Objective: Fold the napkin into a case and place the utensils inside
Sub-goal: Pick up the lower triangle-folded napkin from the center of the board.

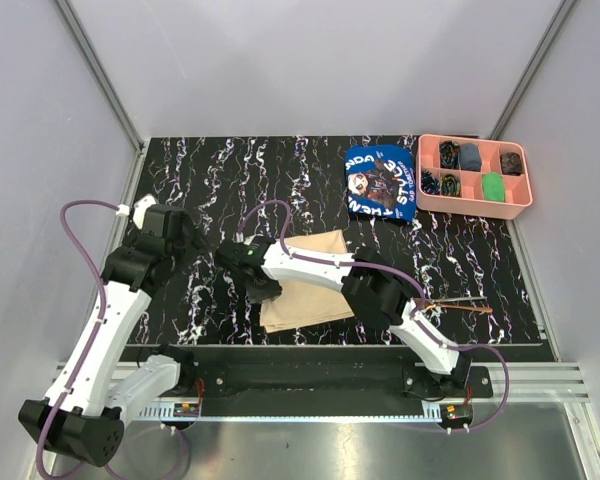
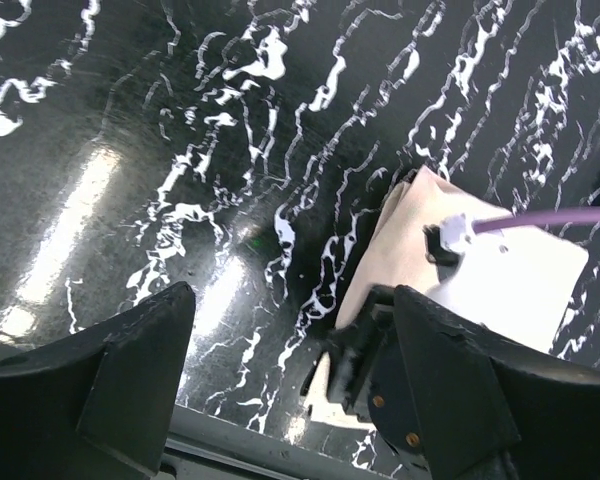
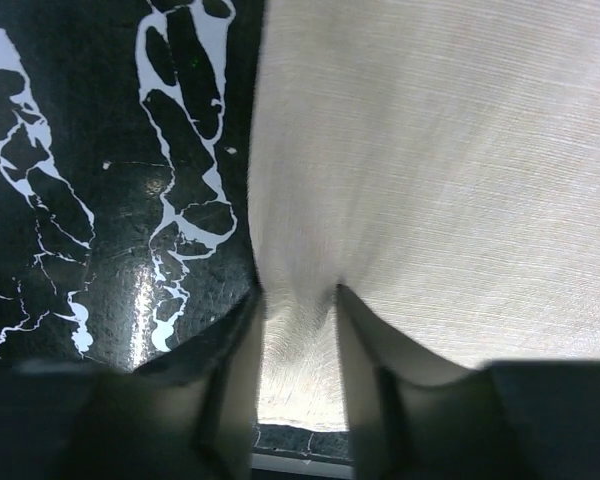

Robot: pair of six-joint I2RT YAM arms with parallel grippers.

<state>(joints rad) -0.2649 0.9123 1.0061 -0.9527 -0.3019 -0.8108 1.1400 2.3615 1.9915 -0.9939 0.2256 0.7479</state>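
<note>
Open left gripper (image 2: pixel 285 385) above table (image 2: pixel 180 150)

Both arms have white link shells with bulky black joint housings, and a purple cable loops along each one. The left gripper (image 2: pixel 285 385) shows broad matte-black fingers; the right gripper (image 3: pixel 298 330) has black fingers too.

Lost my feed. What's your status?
Left pincer open, empty. Right pincer pinching napkin at its left edge. Nothing blocking.
</note>
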